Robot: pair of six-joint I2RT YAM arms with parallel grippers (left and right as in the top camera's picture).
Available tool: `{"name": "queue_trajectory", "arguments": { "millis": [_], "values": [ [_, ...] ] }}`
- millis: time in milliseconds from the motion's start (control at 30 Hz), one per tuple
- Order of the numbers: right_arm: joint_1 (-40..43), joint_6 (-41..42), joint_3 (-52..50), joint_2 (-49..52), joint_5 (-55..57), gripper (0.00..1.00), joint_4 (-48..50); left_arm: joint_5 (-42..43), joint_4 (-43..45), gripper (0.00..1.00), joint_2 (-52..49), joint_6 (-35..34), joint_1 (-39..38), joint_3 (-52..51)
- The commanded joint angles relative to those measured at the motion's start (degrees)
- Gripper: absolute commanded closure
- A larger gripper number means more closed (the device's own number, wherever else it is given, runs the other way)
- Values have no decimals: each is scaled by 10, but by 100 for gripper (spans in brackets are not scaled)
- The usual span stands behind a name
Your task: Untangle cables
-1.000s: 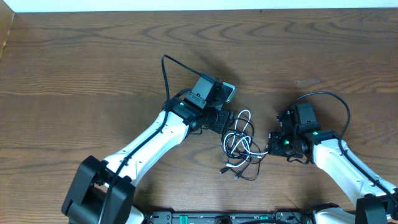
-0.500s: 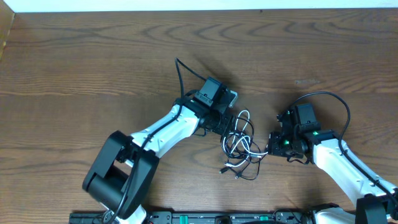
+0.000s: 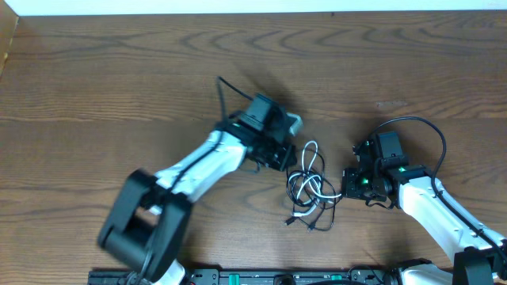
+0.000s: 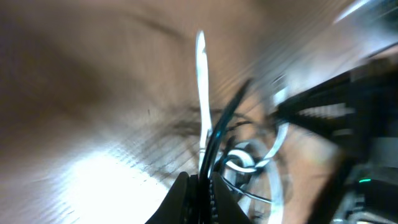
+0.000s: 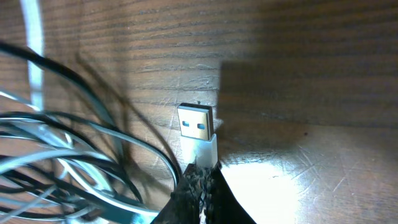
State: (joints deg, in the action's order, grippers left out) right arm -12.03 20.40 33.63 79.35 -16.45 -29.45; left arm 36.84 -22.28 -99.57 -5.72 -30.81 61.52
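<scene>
The black and white cables [image 3: 310,188] lie in one tangled knot of loops on the wooden table between my two arms. My left gripper [image 3: 283,161] is at the knot's upper left. The blurred left wrist view shows it [image 4: 206,186] shut on a black cable strand [image 4: 225,118], with a white cable strand [image 4: 200,87] running up just beside. My right gripper [image 3: 345,184] is at the knot's right edge, shut on the white cable's USB plug [image 5: 198,127], whose metal end sticks out past the fingertips [image 5: 186,186]. Loose plug ends [image 3: 297,222] lie at the knot's lower edge.
Thick black arm wires arch over each wrist, the left one [image 3: 221,96] and the right one [image 3: 432,127]. Bare wooden table [image 3: 119,79] spreads to the left and the back, ending at a pale strip [image 3: 238,6] along the far edge.
My left gripper has closed on the black cable strand and the left arm has shifted slightly. The knot's lower loops and plug ends have moved a little. The right arm has stayed still.
</scene>
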Motion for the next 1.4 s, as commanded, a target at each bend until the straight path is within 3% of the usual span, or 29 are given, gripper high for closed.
{"name": "queue_trajectory", "arguments": {
  "millis": [0,367,533,700,900,1100,1233,1367],
  "values": [
    [-2,8,-1,1,11,99,-2,79,3,93,103,-12,52,9],
    [-2,34,-1,1,29,99,-1,133,19,92,274,-34,139,9],
    [-2,34,-1,1,29,99,-1,134,13,93,289,-43,143,9],
    [-2,34,-1,0,28,93,14,131,-22,92,274,-46,140,9],
    [1,34,1,0,26,91,18,-47,-100,93,247,-44,140,9],
    [1,33,1,0,26,87,15,-224,-108,92,245,-45,140,9],
    [1,33,1,0,26,86,14,-289,-85,93,245,-45,143,9],
    [1,33,1,0,26,86,14,-302,-60,92,245,-71,157,9]
  ]
}}
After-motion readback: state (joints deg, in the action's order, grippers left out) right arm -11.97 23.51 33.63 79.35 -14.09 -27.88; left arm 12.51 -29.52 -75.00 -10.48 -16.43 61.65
